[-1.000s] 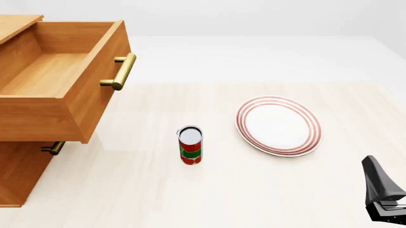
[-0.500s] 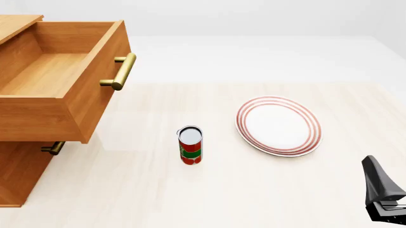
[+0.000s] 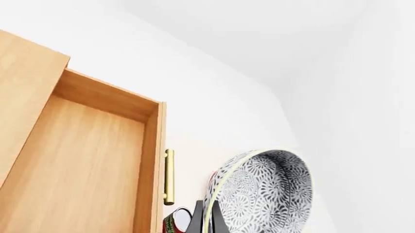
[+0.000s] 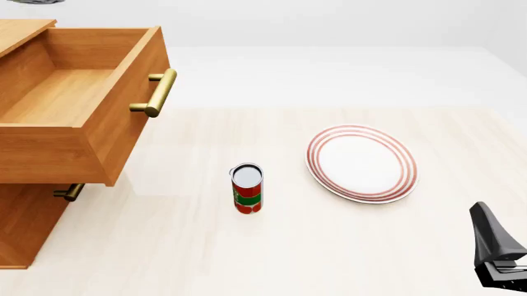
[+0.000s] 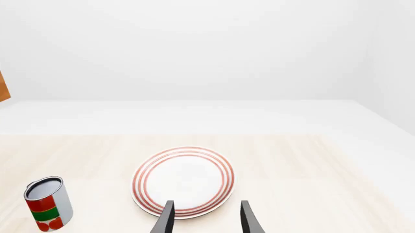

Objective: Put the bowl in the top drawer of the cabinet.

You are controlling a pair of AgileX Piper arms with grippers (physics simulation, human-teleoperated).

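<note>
In the left wrist view my left gripper (image 3: 207, 224) is shut on the rim of the bowl (image 3: 266, 194), which hangs tilted on edge, its blue-grey floral inside showing. Below it the top drawer (image 3: 91, 165) stands pulled out and empty, with its brass handle (image 3: 168, 175) beside the bowl. In the front view the top drawer (image 4: 66, 98) juts out of the cabinet (image 4: 24, 228), and a grey sliver of the bowl (image 4: 33, 1) shows at the top edge above it. My right gripper (image 5: 206, 221) is open and holds nothing, low over the table near the plate.
A red-ringed white plate (image 4: 362, 163) lies at centre right. A red and green can (image 4: 247, 188) stands upright between the plate and the cabinet. The lower drawer's handle (image 4: 70, 192) sits under the open drawer. My right arm (image 4: 494, 253) rests at the front right corner.
A grey sliver has appeared at the top left edge of the front view, above the open drawer. The right arm, plate and can have not moved.
</note>
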